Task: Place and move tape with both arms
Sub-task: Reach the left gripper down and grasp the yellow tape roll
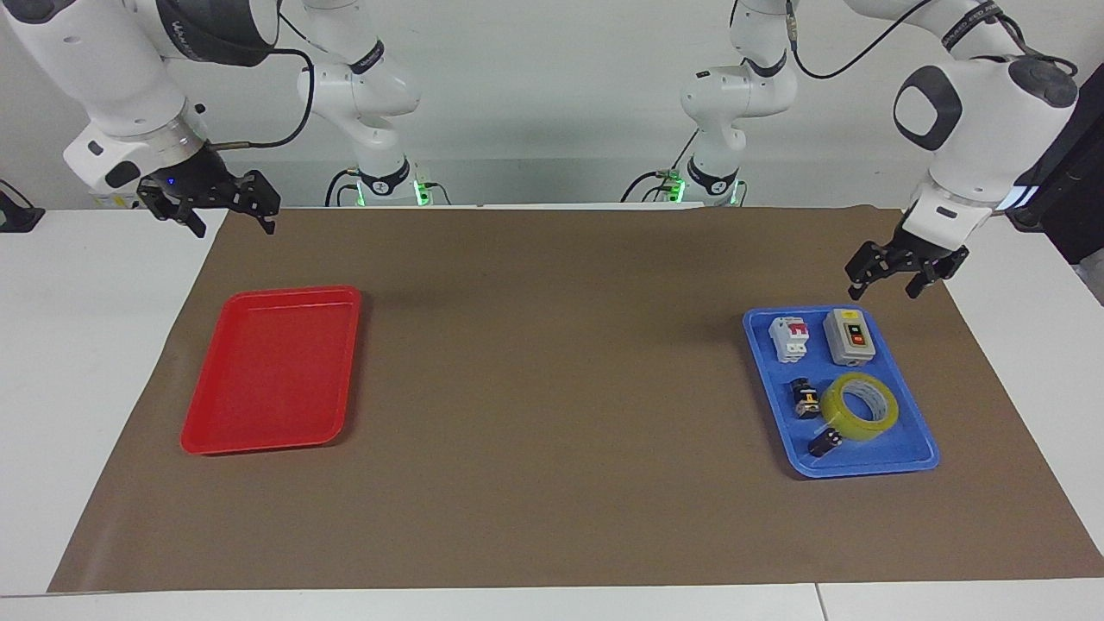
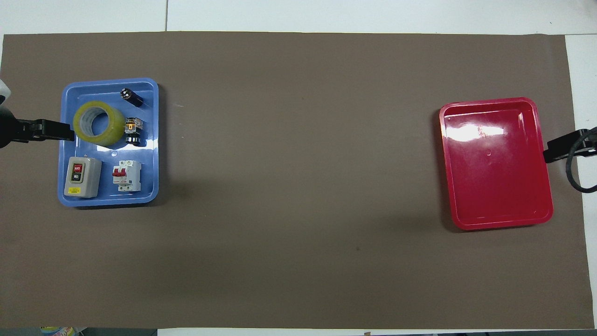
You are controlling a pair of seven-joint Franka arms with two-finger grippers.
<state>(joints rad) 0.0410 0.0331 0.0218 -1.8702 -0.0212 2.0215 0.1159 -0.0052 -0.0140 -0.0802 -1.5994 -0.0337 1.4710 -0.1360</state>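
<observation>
Left gripper (image 1: 882,291): jaws spread, empty, raised over the mat beside the blue tray's (image 1: 916,455) robot-side edge.
Right gripper (image 1: 233,222): jaws spread, empty, waiting over the mat's corner at the red tray's (image 1: 207,442) 12 o'clock in the facing view.
Tape (image 1: 859,408): lay flat in the blue tray, at the grey switch box's (image 1: 850,337) 6 o'clock in that view.

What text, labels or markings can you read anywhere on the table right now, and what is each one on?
"OFF" and "ON": white lettering on the red and black buttons of the grey switch box in the blue tray, read from the overhead view.
Yellow sticker on that switch box: print too small to read.
White circuit breaker: markings too small to read.
Right arm's dark band: white lettering, not legible.
Tape: no text visible.
</observation>
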